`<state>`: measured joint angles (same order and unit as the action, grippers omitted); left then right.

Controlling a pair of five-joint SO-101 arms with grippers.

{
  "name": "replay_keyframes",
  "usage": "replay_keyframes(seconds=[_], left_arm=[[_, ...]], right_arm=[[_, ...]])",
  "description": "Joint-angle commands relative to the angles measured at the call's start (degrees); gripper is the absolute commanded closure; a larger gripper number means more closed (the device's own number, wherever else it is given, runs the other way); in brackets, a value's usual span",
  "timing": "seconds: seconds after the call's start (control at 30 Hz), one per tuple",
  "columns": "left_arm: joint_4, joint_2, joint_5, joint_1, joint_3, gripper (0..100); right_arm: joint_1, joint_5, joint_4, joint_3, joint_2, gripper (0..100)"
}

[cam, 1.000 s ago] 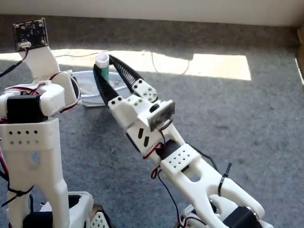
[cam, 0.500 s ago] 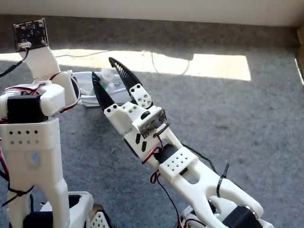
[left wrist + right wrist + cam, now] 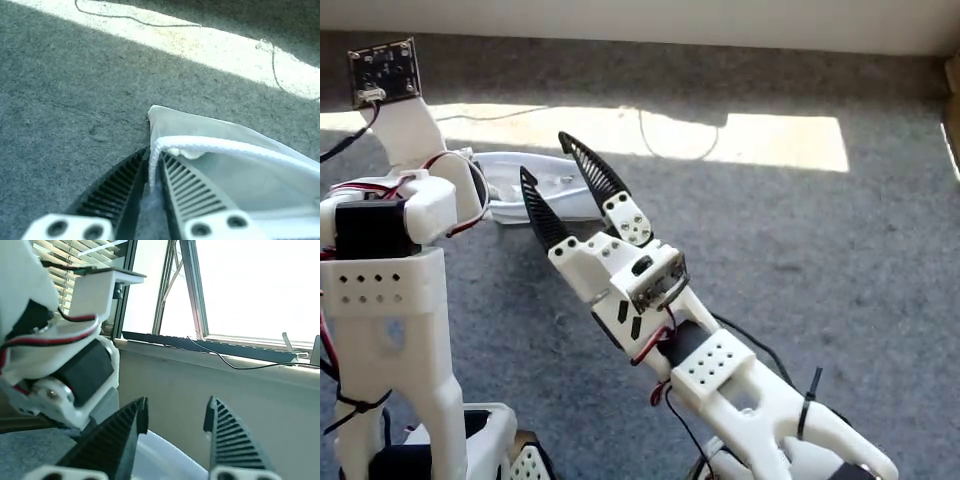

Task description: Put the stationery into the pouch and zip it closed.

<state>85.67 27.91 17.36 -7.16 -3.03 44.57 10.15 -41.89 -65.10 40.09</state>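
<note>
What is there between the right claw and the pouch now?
Nothing lies between them: in the high view the open right claw hangs over the pouch, whose white fabric shows between the fingers.

Right hand (image 3: 544, 154) now open, empty.

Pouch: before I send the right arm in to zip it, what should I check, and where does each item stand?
1. Anchor: left gripper shut on the pouch end: ok.
2. Free arm: right gripper open and empty: ok.
3. Clearance: right gripper off the pouch: cannot tell; they overlap in the high view.
4. Contents: stationery all inside: cannot tell; the pouch wall hides it.
5. Path: zipper runs out from the held end: ok.
6. Zipper pull located: cannot tell.
</note>
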Motion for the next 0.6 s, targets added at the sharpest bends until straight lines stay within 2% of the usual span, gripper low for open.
replay_keyframes(seconds=[0.0, 0.1, 0.23, 0.3, 0.57], left_arm=[[0.18, -1.01, 0.62, -0.66, 0.66, 99], [0.18, -1.01, 0.53, -1.19, 0.66, 99], [0.18, -1.01, 0.53, -2.51, 0.66, 99], [0.18, -1.01, 0.53, -2.51, 0.66, 99], [0.26, -1.19, 0.62, -2.51, 0.57, 99]], right_arm=[[-0.75, 0.35, 9.63, 0.40, 9.98, 82.5], [-1.45, -0.70, 19.65, -0.22, 18.24, 82.5], [-3.82, -9.32, 36.09, -0.92, 28.35, 82.5], [-5.05, -10.46, 44.44, -0.13, 31.25, 82.5], [-5.41, -10.99, 65.19, 10.07, 29.14, 82.5]])
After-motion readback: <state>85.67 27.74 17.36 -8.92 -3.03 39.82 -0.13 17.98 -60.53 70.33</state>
